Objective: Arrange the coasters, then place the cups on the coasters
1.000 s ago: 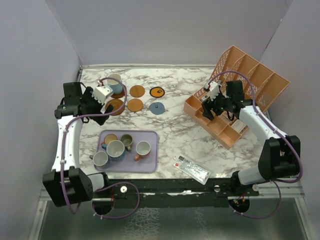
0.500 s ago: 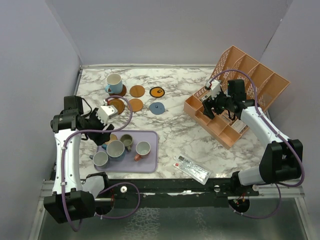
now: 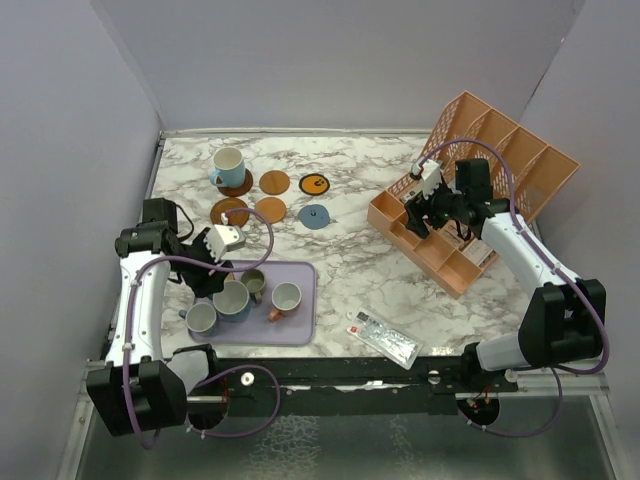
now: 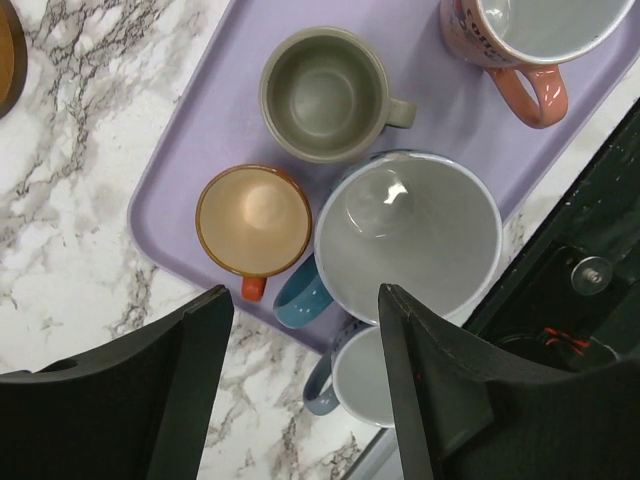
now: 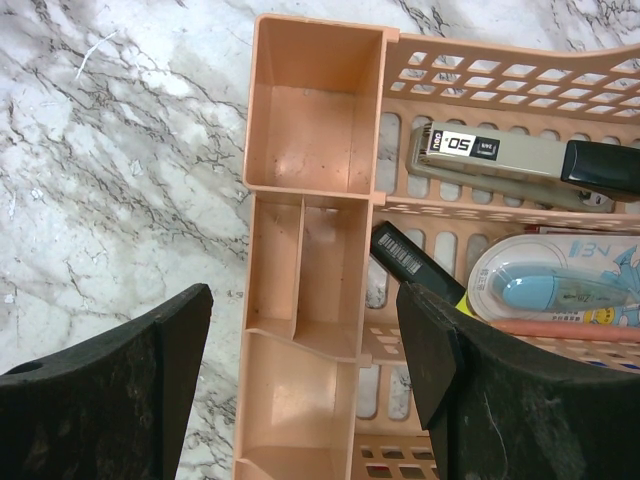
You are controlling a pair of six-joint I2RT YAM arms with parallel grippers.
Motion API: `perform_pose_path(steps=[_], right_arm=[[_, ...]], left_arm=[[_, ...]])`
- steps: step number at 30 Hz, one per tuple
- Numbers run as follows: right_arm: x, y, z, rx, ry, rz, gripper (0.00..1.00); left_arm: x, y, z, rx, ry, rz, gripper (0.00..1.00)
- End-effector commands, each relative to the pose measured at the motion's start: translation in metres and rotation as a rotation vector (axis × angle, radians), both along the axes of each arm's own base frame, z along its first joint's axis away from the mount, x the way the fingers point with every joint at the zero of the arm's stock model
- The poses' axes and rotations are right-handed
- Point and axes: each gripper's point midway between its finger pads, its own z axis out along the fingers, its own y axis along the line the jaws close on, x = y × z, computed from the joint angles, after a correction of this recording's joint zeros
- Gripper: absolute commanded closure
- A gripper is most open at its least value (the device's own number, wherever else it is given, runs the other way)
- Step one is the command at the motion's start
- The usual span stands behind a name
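Lavender tray [image 4: 222,100], orange cup [image 4: 253,220] (brown-rimmed), marbled table [image 4: 90,200]

1. Cropped by the upper edge: pale ceramic mug with salmon handle [image 4: 530,40], on the rectangular lavender plastic tray [image 4: 190,150].
2. Half hidden behind a black finger [image 4: 440,400]: small grey-white mug [image 4: 360,385], at the tray's edge.
3. Cropped at left: dark brown round disc [image 4: 5,50], off the tray.

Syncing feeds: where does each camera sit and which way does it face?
Top external: above, behind, looking down on the table; left arm, right arm show.
Left wrist: looks down onto the tray; left end effector shows.
Right wrist: looks down into the organiser; right end effector shows.
Top and left wrist share the tray.
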Motion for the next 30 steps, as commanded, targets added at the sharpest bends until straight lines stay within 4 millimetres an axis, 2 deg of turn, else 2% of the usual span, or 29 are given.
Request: perform_pose_path(steps=[1,8,13,18,27,30], right_arm=[[0.001,0.003,0.014,0.025,-0.02,0.007,0.24],[0.001,0.003,0.01,0.022,-0.009,0.01,0.24],[0.001,0.002,0.009,0.018,-0.009,0.007,0.24],[0.002,0.002,0.01,0.015,-0.014,0.007,0.24],[0.002,0.001,0.008,0.011,-0.011,0.006,0.24],[0.002,0.001,0.008,0.01,-0.01,0.004,0.24]], left_arm=[[0.013,-0.012,-0.003,-0.023,-0.06,-0.099,0.37],[0.023,-0.026,-0.016,0.045,-0.06,-0.22,0.39],[0.02,-0.037,-0.024,0.104,-0.058,-0.35,0.4],[0.012,-0.035,-0.035,0.171,-0.017,-0.434,0.43],[0.002,-0.036,-0.046,0.177,0.047,-0.492,0.62],[0.001,-0.038,-0.048,0.17,0.054,-0.502,0.65]])
